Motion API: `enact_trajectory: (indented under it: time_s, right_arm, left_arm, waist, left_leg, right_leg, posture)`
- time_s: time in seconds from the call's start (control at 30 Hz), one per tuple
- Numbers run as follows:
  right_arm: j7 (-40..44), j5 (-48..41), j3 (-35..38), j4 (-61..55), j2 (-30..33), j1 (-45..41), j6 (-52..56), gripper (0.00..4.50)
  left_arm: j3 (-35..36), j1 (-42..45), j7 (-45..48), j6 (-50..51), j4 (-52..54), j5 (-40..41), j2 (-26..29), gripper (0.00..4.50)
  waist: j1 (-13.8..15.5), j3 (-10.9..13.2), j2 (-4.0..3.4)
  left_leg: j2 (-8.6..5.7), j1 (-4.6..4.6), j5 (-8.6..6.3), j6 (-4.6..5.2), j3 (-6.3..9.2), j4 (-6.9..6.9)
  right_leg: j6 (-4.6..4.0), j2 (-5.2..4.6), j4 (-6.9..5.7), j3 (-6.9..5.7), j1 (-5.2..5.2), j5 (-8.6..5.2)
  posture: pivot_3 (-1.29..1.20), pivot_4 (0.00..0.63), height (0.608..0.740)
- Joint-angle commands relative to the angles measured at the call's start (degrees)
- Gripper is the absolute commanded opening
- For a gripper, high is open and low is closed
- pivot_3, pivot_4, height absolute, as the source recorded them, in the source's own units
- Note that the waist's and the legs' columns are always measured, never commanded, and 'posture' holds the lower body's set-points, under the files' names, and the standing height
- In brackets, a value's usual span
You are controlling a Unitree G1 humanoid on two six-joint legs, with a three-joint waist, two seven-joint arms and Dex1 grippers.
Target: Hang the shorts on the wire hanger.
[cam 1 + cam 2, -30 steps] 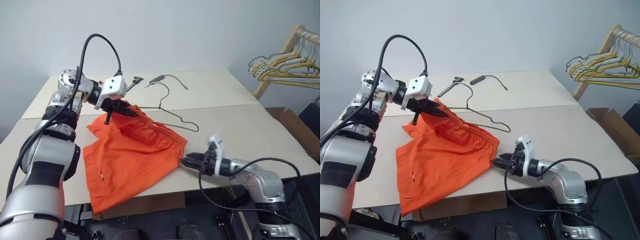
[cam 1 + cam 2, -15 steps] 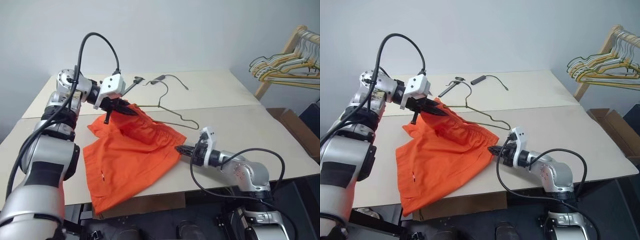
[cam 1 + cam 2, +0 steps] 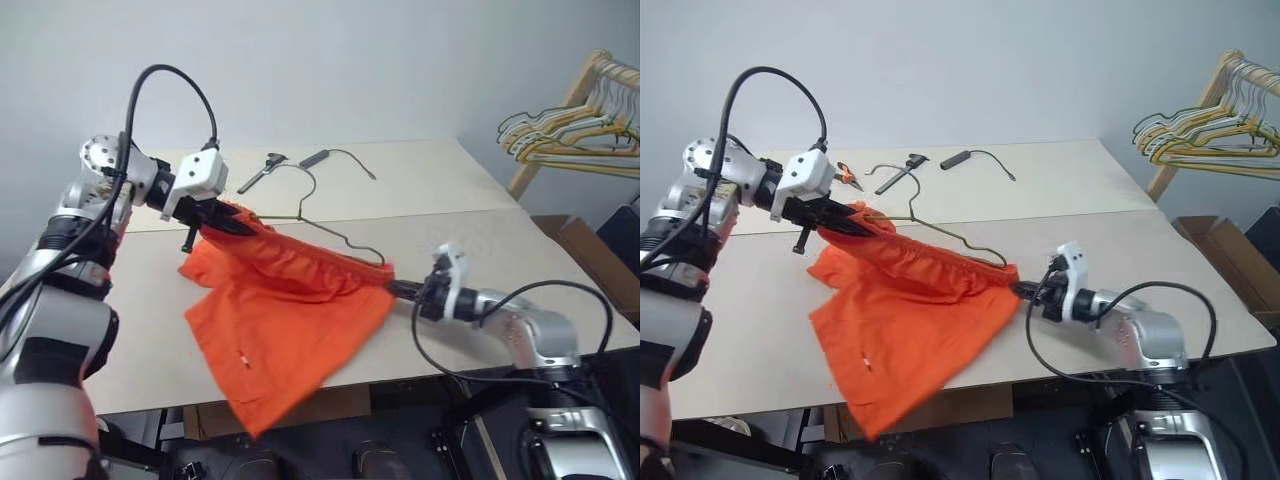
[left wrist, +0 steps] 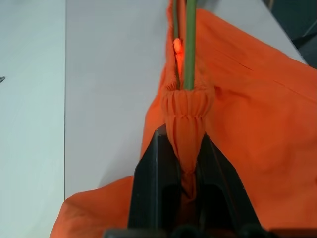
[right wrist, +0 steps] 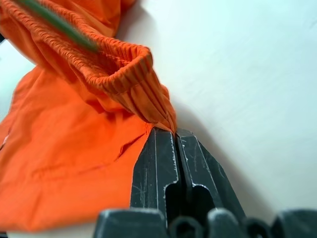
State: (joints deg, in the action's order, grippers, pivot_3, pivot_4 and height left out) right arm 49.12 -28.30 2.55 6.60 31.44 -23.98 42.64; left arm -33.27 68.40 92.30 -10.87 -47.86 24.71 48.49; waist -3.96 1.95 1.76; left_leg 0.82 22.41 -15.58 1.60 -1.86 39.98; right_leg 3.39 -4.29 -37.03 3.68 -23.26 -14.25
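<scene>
The shorts (image 3: 290, 300) hang with their waistband stretched along a 10-to-4 o'clock line over the table (image 3: 480, 240). The left gripper (image 3: 228, 222) pinches its 10 o'clock end, the right gripper (image 3: 398, 290) its 4 o'clock end. The wire hanger (image 3: 335, 232) runs along that band, just at its 1 o'clock side

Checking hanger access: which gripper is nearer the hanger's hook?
Left. The left gripper holds the shorts just beside the hook; the right gripper grips the waistband's far end.

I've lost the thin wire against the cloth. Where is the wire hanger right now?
In the left eye view the wire hanger lies mid-table, its lower part along the shorts' waistband between the left gripper and right gripper, hook towards the far edge.
</scene>
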Motion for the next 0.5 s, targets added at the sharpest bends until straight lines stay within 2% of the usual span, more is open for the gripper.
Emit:
enact_trajectory:
  time_s: [0.03,0.17,0.37,0.5]
  right_arm:
    - [2.86,3.03,-0.45,3.12,3.36,-1.29,-4.76,0.06]
    - [4.98,6.49,-2.49,4.00,5.27,-1.03,-11.55,0.06]
    - [5.03,12.65,-3.79,0.65,8.20,1.75,-23.73,0.06]
    - [4.58,16.04,-4.26,-2.24,10.36,1.26,-28.64,0.06]
  left_arm:
    - [-1.36,1.10,0.20,0.71,1.31,3.26,3.13,0.00]
    - [-0.72,1.78,0.20,-1.43,-2.79,-1.75,1.71,0.00]
    - [2.89,1.90,-1.73,-6.52,-8.30,-13.97,-1.47,0.00]
    - [6.22,1.26,-1.07,-8.01,-8.99,-16.53,-3.58,0.00]
  waist:
    - [0.04,0.00,0.00]
    - [0.02,0.00,0.00]
    - [0.22,0.00,0.01]
    - [0.29,0.00,0.01]
  left_leg:
    - [0.00,-0.01,0.00,0.00,-0.01,0.00]
    - [-0.01,-0.02,0.00,0.00,-0.04,0.00]
    - [-0.03,0.01,0.00,0.00,-0.06,0.01]
    - [-0.03,0.02,0.00,0.00,-0.10,0.01]
  right_leg:
    - [0.00,0.00,0.00,0.00,0.00,0.00]
    - [0.00,0.02,0.01,0.01,0.01,-0.01]
    - [0.01,0.02,0.06,0.01,0.01,-0.01]
    - [0.01,0.01,0.07,0.01,0.01,-0.01]
  posture:
    - [-0.04,0.000,0.740]
    - [-0.03,0.000,0.740]
    - [-0.03,0.000,0.740]
    - [-0.05,0.000,0.740]
